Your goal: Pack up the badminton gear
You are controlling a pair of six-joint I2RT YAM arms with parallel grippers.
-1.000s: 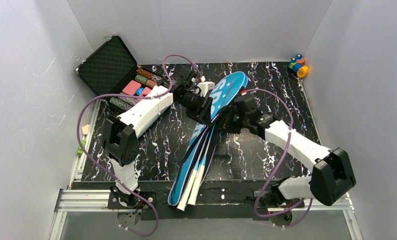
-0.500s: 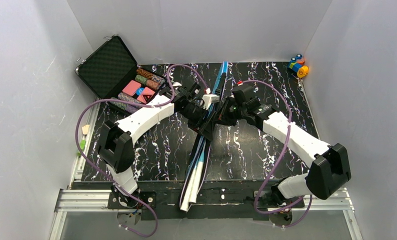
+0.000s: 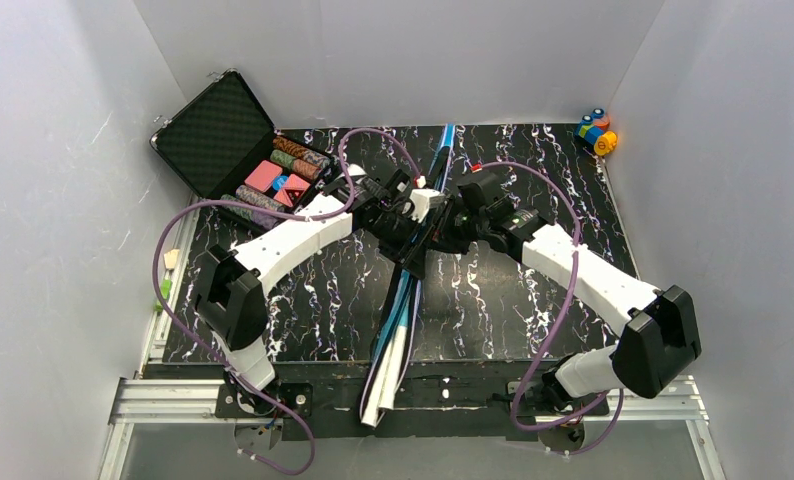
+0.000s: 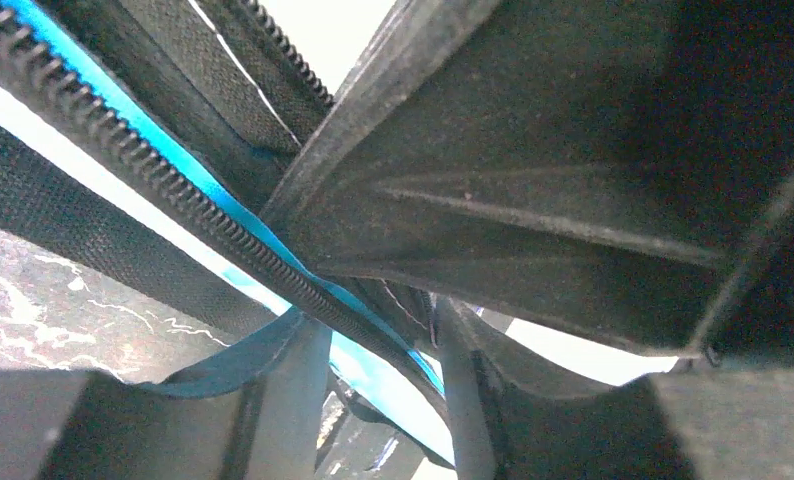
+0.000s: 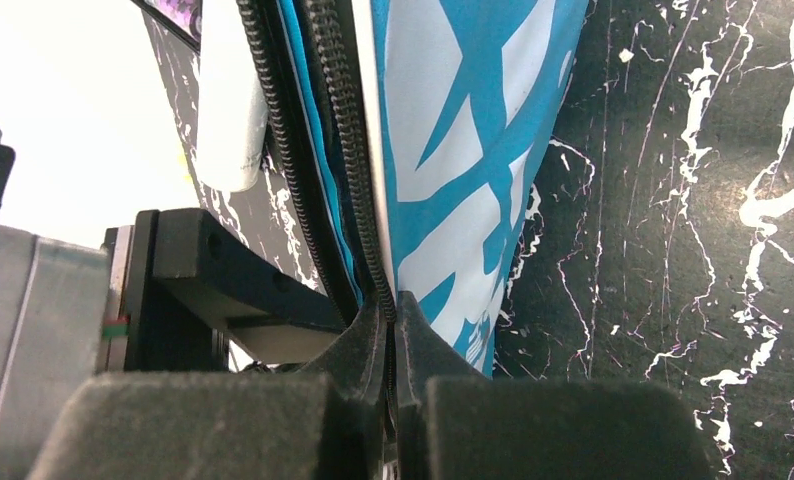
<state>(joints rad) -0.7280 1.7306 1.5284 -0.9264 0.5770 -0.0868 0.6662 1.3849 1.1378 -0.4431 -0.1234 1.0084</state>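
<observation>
While 1 blue bag (image 3: 401,310) stood on edge along the table (image 3: 513,300), the left gripper (image 3: 410,228) and right gripper (image 3: 441,228) flanked it, seemingly mid-zipping. From the left wrist, that gripper sat narrow around the zip (image 4: 173,205), clamp untellable. From the right wrist, the other pinched the zip edge tight; next called for drawing it closed.

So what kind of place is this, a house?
Probably a robot lab booth, not a house: plain white walls box in one black table, and a left arm and right arm, mounted on a metal frame, handle a blue bag.
</observation>
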